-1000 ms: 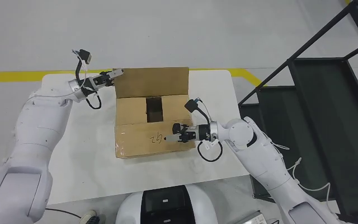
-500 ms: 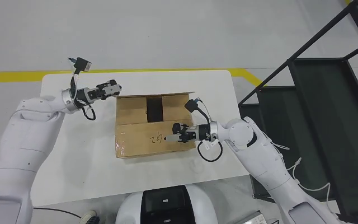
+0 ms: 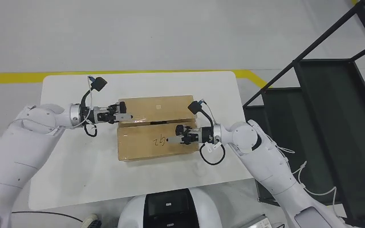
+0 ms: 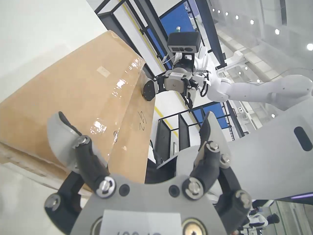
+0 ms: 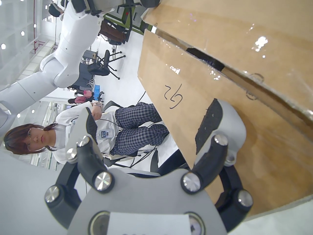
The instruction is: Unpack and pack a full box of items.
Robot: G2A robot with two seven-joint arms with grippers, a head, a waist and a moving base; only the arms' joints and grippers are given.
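Handwritten "62" on the box (image 3: 140, 149)

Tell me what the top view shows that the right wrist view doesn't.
The top view adds the full white table around the cardboard box and the yellow floor line. The right wrist view adds black office chairs in the room behind. Both share the box with its top closed, its handwritten mark, and the open left gripper and right gripper.

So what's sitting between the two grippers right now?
The cardboard box: its folded-down top flaps span the stretch from the left gripper to the right gripper, as the top view shows.
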